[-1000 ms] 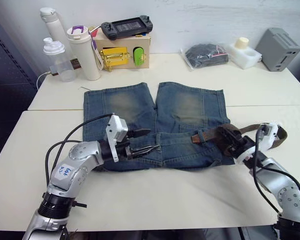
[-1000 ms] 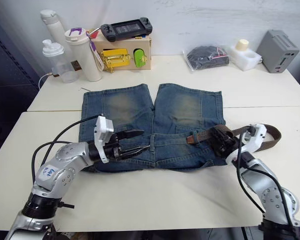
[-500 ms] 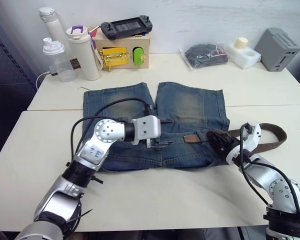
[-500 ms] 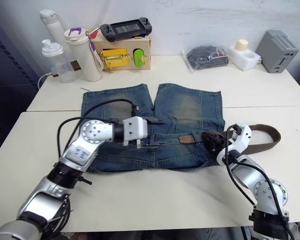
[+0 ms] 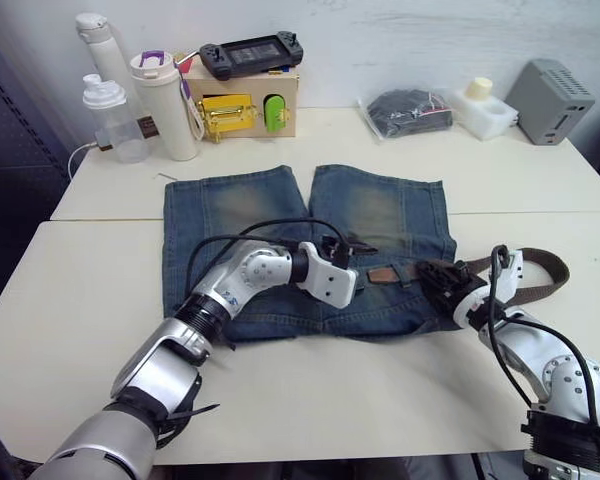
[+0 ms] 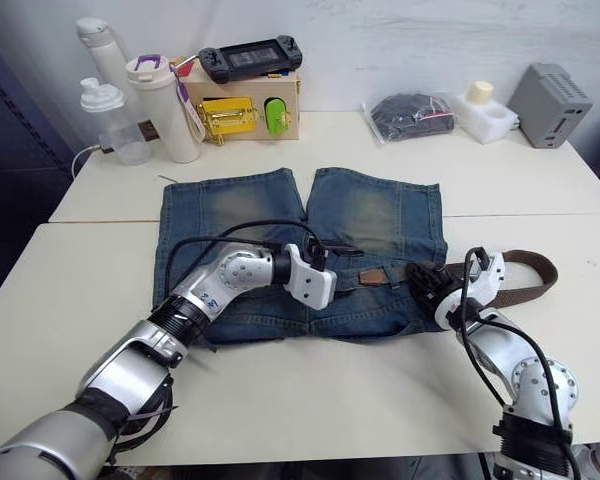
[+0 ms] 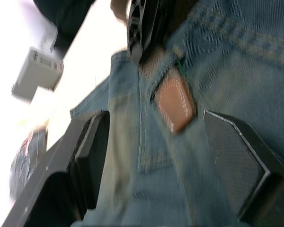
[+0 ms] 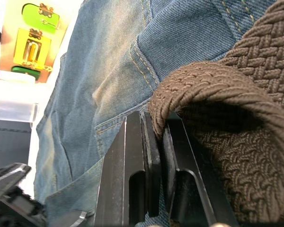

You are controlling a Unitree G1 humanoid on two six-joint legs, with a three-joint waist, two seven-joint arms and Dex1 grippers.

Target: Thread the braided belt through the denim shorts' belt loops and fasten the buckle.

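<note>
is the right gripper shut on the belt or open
Shut on it: the right gripper pinches a fold of the braided belt at the shorts' waistband.

Faded blue denim shorts (image 5: 280, 215) w/ yellowish patches; dk-brown braided belt (image 5: 540, 270), tan tip.

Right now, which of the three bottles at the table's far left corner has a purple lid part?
The cream tumbler, nearest the wooden box; the tall white bottle and clear shaker have none.

A lab bench: white tables (image 5: 310, 390), latch test box (image 5: 242, 106) (bottles (image 5: 165, 100) alongside).
</note>
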